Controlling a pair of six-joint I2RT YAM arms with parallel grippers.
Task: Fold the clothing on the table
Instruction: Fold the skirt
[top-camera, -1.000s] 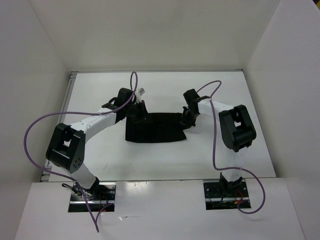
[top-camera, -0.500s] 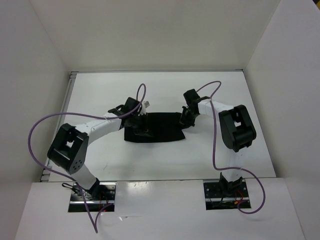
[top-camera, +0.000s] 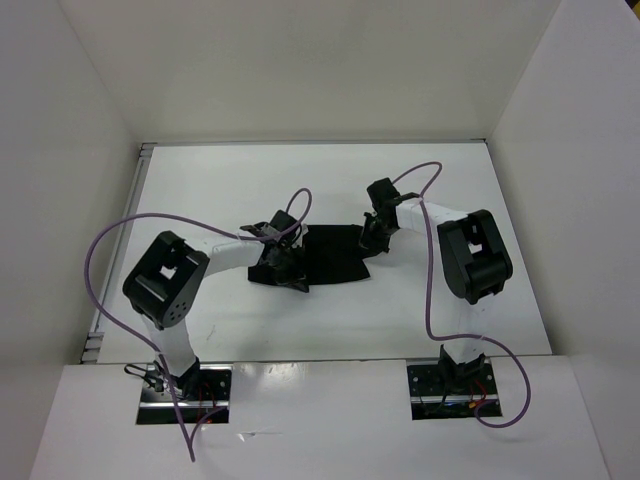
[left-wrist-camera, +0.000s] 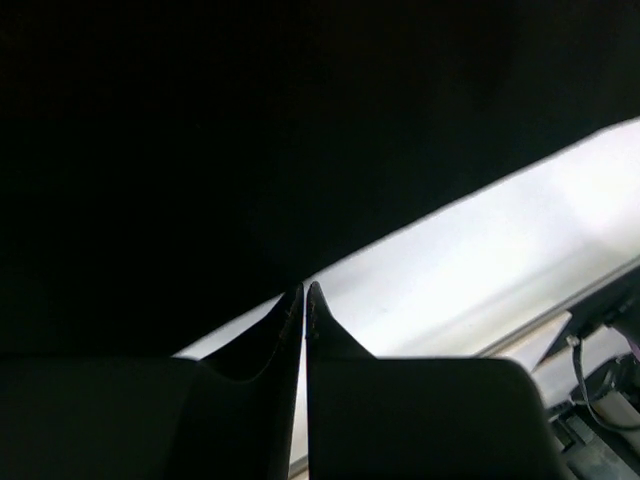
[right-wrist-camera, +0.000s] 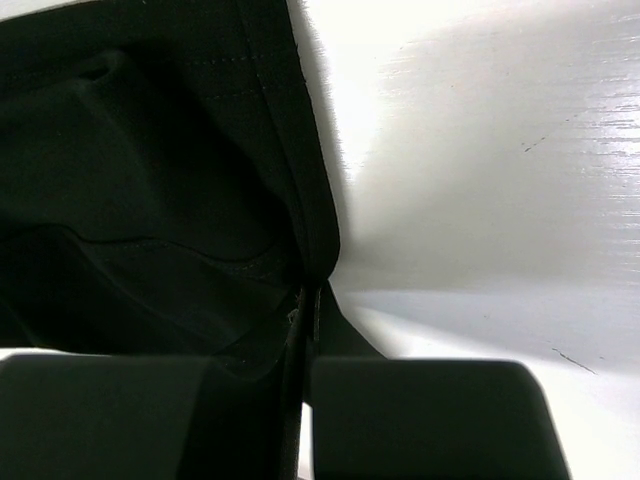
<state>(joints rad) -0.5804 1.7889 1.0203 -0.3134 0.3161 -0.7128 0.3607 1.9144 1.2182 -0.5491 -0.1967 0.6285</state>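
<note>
The clothing (top-camera: 335, 255) is seen lying near the middle of the white tabletop (top-camera: 300, 180), between the two arms, as a dark, roughly rectangular patch. At the middle of its front edge is the empty left gripper (top-camera: 285, 268), whose fingers are pressed together at the fabric's border in the left wrist view, with black cloth spread above them. Its right edge is clamped by the right gripper (top-camera: 372, 238); in the right wrist view a stitched hem is caught between the closed fingers, close to the tabletop. Purple cables (top-camera: 110, 250) are looped over both arms
</note>
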